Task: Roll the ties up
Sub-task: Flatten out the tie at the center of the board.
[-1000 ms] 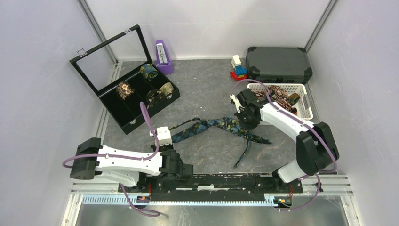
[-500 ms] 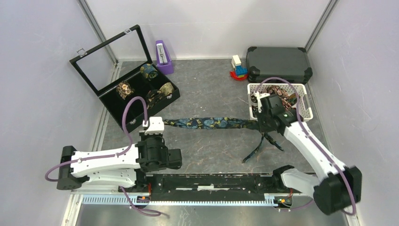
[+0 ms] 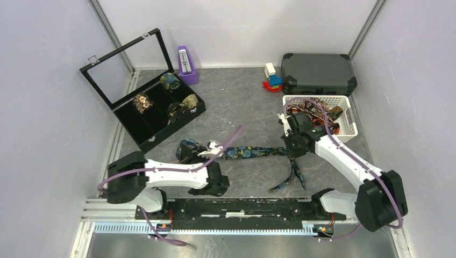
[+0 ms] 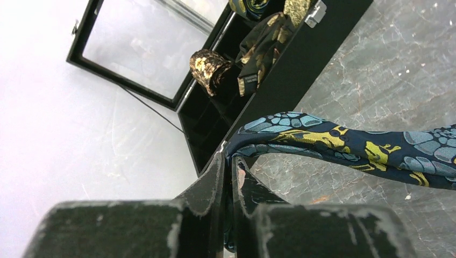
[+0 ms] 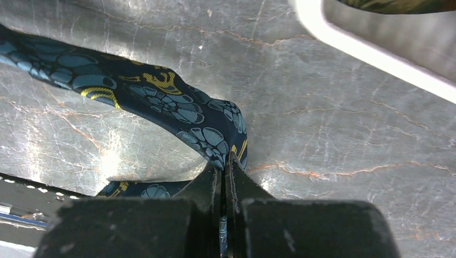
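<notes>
Left gripper (image 4: 228, 161) pinches one end of the navy paisley tie (image 3: 253, 152), right gripper (image 5: 225, 164) pinches it further along, strip stretched between them over the table (image 3: 236, 102); best rolled under even tension, edges aligned, right feeding slack slowly.

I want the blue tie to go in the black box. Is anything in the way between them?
Nothing I can see. The left hand and the right hand both pinch the navy tie. Only bare grey table lies between it and the open black box, whose near compartments look partly filled.
</notes>
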